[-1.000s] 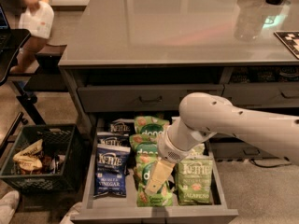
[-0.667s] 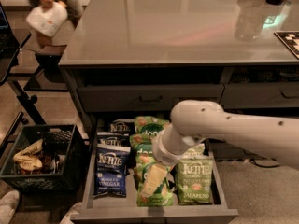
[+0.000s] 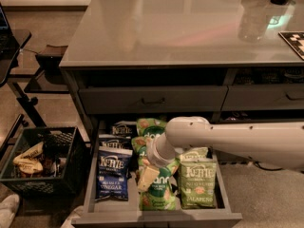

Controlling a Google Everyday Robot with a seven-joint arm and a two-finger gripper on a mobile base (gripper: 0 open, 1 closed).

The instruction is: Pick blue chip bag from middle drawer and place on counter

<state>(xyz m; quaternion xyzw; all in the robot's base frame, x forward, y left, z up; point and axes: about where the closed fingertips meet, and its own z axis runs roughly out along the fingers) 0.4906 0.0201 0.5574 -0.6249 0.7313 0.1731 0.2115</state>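
The middle drawer (image 3: pixel 90 184) is pulled open below the counter (image 3: pixel 180 27). A blue chip bag (image 3: pixel 113 173) lies flat at the drawer's front left, with two more navy Kettle bags (image 3: pixel 114 141) behind it. My gripper (image 3: pixel 146 177) hangs from the white arm that reaches in from the right. It is low over the green Dang bags (image 3: pixel 159 194) in the drawer's middle, just right of the front blue bag and apart from it.
A light green Kettle jalapeno bag (image 3: pixel 197 184) lies at the drawer's front right. A shallower drawer front with a bar handle (image 3: pixel 153 100) is above. A black crate of items (image 3: pixel 40 161) stands on the floor to the left. Dark stands are at far left.
My arm and gripper have moved down toward the drawer, staying over the green bags. The person at the upper left has left the view.
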